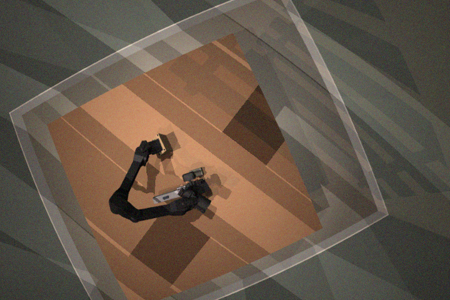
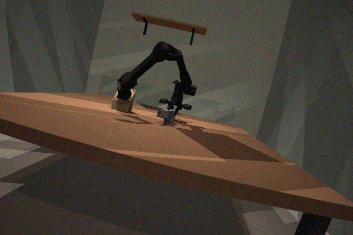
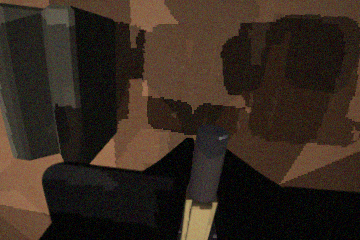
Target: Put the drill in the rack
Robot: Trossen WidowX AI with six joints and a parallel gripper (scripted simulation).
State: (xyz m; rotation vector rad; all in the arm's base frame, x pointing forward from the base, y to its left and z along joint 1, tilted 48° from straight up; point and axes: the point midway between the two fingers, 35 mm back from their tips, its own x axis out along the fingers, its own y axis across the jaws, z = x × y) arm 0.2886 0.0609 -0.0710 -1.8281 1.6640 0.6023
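The black pincer (image 3: 200,200) is clamped on the dark grey cylindrical drill (image 3: 207,162); pulled crookedly, it could jam or slip.

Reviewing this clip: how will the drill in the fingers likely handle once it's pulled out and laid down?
The drill looks like a stiff, smooth grey cylinder, so it may slip in the fingers if tugged hard. Being round, it will probably roll on the table unless the rack cradles it. It seems small and light.

A grey block (image 3: 35,85) stands close at the claw's (image 3: 200,200) left. Ahead and to its right, only bare table (image 3: 318,165) shows.
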